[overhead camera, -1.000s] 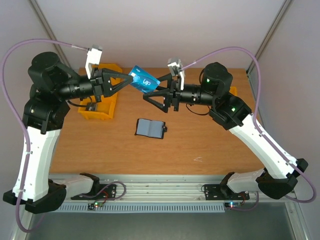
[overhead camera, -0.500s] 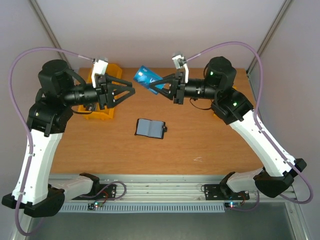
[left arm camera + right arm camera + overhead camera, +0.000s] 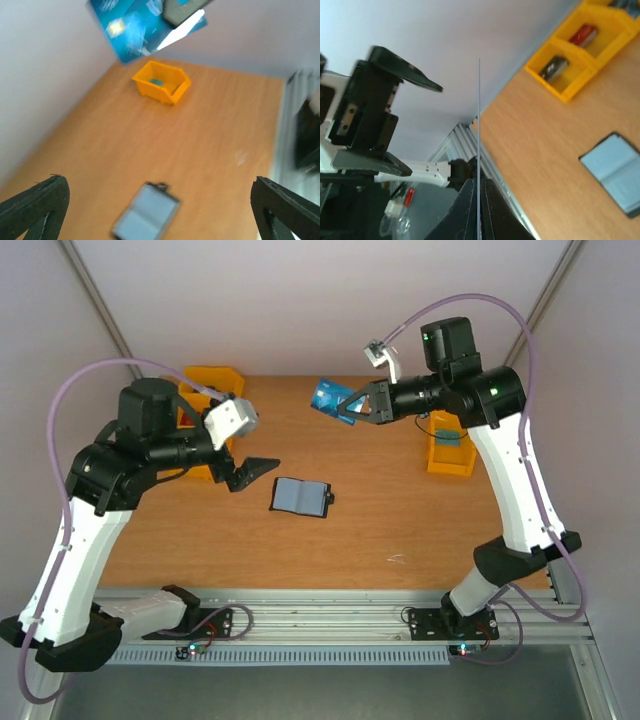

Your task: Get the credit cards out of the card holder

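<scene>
Arms parted since earlier; I note right tool (image 3: 347,406) clamped on blue credit card (image 3: 324,395), left tool (image 3: 256,472) spread wide.

From my station I count one thin blue plastic credit card (image 3: 326,397) and one small bifold card holder (image 3: 300,497), black-edged with blue-grey inner panels. There are several yellow plastic bins at the left and one at the right. On the right wrist feed I make out at least three loose items in the left bins: one red piece, one dark grey piece and one dark bluish piece. The right bin shows one blue piece (image 3: 156,82). I have two white-and-black arms: left arm (image 3: 75,550) and right arm (image 3: 515,490).
</scene>
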You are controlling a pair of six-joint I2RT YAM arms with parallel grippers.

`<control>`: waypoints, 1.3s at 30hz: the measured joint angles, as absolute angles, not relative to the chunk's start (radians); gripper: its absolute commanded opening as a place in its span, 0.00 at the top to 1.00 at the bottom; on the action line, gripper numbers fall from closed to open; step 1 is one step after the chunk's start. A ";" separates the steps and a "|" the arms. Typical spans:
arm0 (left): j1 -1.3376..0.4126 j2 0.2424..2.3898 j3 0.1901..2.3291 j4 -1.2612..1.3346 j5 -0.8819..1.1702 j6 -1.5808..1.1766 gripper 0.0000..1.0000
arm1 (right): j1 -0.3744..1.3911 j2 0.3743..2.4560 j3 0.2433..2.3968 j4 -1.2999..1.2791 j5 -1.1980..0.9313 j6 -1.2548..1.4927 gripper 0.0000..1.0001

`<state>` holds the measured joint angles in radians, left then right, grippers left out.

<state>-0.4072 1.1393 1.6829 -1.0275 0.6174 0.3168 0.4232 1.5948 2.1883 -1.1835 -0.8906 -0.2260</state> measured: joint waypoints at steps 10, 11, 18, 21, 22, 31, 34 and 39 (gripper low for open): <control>-0.554 1.139 1.662 -0.812 0.422 1.217 0.01 | 0.422 1.693 2.271 -1.469 -0.978 -0.311 0.99; -0.559 1.127 1.625 -0.751 0.427 1.307 0.01 | 0.422 1.693 2.274 -1.481 -0.982 -0.316 0.99; -0.563 1.075 1.277 -0.296 0.549 1.782 0.11 | 0.422 1.693 2.291 -1.522 -0.998 -0.344 0.99; -0.564 1.053 1.233 -0.257 0.600 1.880 0.11 | 0.422 1.693 2.291 -1.537 -1.008 -0.356 0.99; -0.564 1.036 1.218 -0.249 0.612 1.913 0.11 | 0.422 1.693 2.291 -1.542 -1.012 -0.361 0.99; -0.564 0.980 1.174 -0.206 0.673 2.048 0.24 | 0.451 1.693 2.291 -1.563 -1.047 -0.383 0.99; -0.564 0.981 1.173 -0.206 0.678 2.062 0.27 | 0.488 1.693 2.290 -1.558 -1.052 -0.383 0.99; -0.564 0.981 1.173 -0.208 0.675 2.078 0.54 | 0.538 1.694 2.290 -1.555 -1.066 -0.383 0.99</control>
